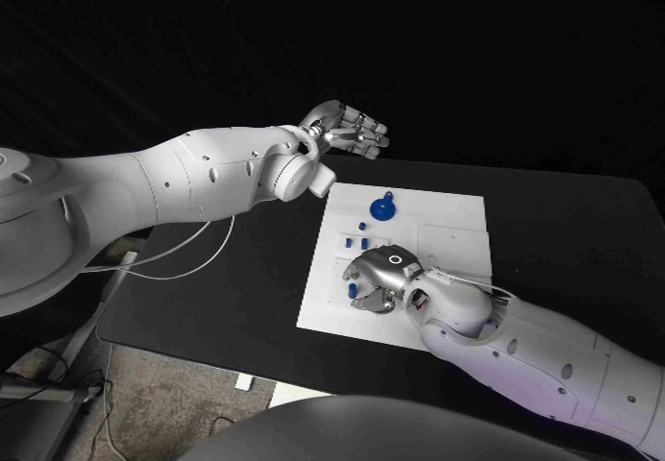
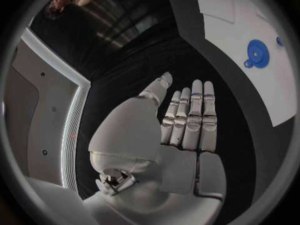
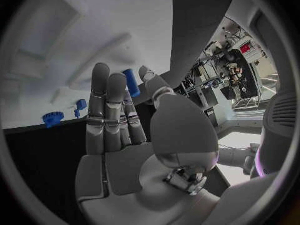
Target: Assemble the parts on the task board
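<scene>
Still early, by the look of it: white board at frame centre with blue parts loose, round gear near its upper edge. Right hand low on board, opening near a blue peg. Left hand raised upper centre, released, fingers straight.

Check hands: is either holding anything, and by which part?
Left hand holds nothing, fingers straight. Right hand is near a blue peg on the task board; grip empty.

Black table; black backdrop behind; grey speckled floor; white cables trailing off the table's edge.
</scene>
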Robot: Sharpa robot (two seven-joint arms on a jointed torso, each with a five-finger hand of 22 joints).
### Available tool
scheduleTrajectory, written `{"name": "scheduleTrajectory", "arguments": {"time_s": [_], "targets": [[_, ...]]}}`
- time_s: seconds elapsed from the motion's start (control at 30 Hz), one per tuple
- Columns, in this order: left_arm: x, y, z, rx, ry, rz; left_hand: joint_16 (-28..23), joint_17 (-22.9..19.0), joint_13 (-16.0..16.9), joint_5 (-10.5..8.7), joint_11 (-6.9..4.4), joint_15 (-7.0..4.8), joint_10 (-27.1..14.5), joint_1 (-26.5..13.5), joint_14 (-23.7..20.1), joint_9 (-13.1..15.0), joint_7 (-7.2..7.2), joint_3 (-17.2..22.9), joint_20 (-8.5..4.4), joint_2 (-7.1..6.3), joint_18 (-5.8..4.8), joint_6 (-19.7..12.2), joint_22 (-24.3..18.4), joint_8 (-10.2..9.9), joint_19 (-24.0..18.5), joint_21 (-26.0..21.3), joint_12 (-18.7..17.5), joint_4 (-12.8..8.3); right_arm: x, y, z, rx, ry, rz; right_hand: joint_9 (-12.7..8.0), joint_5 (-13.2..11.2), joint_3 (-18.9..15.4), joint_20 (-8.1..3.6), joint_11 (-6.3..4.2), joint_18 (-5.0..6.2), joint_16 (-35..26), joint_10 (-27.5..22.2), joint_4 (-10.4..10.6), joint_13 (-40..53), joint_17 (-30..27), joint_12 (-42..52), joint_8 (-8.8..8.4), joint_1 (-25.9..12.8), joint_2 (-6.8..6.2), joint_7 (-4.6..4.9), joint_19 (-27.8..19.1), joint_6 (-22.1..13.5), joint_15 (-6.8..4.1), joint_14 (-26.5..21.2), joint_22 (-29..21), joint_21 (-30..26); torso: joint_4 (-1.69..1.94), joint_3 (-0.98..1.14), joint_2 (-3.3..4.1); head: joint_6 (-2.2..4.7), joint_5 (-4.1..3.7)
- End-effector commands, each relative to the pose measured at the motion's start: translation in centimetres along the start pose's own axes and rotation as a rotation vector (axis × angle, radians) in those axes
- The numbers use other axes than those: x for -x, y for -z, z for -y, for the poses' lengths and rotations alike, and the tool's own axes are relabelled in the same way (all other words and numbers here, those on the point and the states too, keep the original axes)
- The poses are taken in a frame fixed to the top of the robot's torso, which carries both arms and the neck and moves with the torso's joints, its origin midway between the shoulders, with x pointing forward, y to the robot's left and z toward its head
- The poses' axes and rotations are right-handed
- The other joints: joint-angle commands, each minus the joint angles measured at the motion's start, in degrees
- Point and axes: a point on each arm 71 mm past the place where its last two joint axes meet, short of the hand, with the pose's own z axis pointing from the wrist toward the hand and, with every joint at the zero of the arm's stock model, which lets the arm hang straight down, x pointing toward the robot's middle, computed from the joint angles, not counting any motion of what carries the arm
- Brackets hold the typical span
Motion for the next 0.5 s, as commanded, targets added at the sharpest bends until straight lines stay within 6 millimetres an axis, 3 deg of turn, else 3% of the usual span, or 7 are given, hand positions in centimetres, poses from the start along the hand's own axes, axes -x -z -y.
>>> {"name": "scheduleTrajectory", "arguments": {"time_s": [0.03,0.23,0.33,0.5], "targets": [[-0.1,0.0,0.1,-0.004,0.009,-0.011,-0.19,-0.03,0.02,-0.02,-0.15,-0.04,-0.31,-0.01,-0.48,-0.03,-0.06,-0.04,0.05,0.32,-0.74,-0.29,-0.06,0.01,0.19,0.32,0.13,0.21,0.5,0.1,-0.1,-0.002,-0.028,0.056,-0.07,0.07,-0.05,0.45,-0.03,0.83,-0.25,-0.22,0.43,0.02,-0.06,0.26,-0.17,0.56,0.06,-0.13,0.17,-0.22,0.42,0.14,-0.05,-0.33,0.01,0.00,0.00,0.08,-0.07],[0.0,0.0,0.1,-0.004,0.008,-0.010,-0.19,-0.03,0.02,-0.02,-0.15,-0.04,-0.31,-0.01,-0.48,-0.03,-0.06,-0.04,0.05,0.32,-0.74,-0.29,-0.06,0.01,0.19,0.32,0.13,0.21,0.8,0.7,0.0,0.000,-0.070,0.064,-0.07,0.35,-0.25,0.34,-0.17,0.69,0.06,0.22,0.80,0.02,0.05,0.30,-0.18,0.27,0.27,-0.22,0.63,0.06,0.30,0.57,-0.05,-0.18,-0.02,-0.04,-0.04,0.20,-0.31],[0.1,0.0,0.0,-0.003,0.008,-0.008,-0.19,-0.03,0.02,-0.02,-0.15,-0.04,-0.31,-0.01,-0.48,-0.03,-0.06,-0.04,0.05,0.32,-0.74,-0.29,-0.06,0.01,0.19,0.32,0.13,0.21,1.4,1.2,0.4,-0.004,-0.111,0.076,-0.08,0.87,-1.08,0.14,-0.37,0.51,0.40,1.05,0.98,0.01,0.32,0.23,-0.18,-0.24,0.83,-0.17,1.26,0.28,0.12,0.92,-0.16,-0.05,-0.10,-0.05,-0.07,0.41,-0.61],[0.3,0.1,0.0,-0.002,0.006,-0.002,-0.16,0.00,0.02,-0.06,-0.16,-0.05,-0.28,0.13,-0.46,-0.02,-0.08,-0.24,0.07,0.30,-0.71,-0.29,-0.37,0.05,0.25,0.31,0.15,0.34,3.2,2.2,1.8,-0.030,-0.216,0.112,-0.07,-0.61,-2.43,-0.03,-0.64,0.33,0.78,2.65,0.85,0.01,0.66,0.27,-0.16,-0.58,2.10,0.10,1.60,0.84,-0.03,1.11,-0.13,0.15,-0.31,0.02,-0.13,0.75,-1.17]]}}
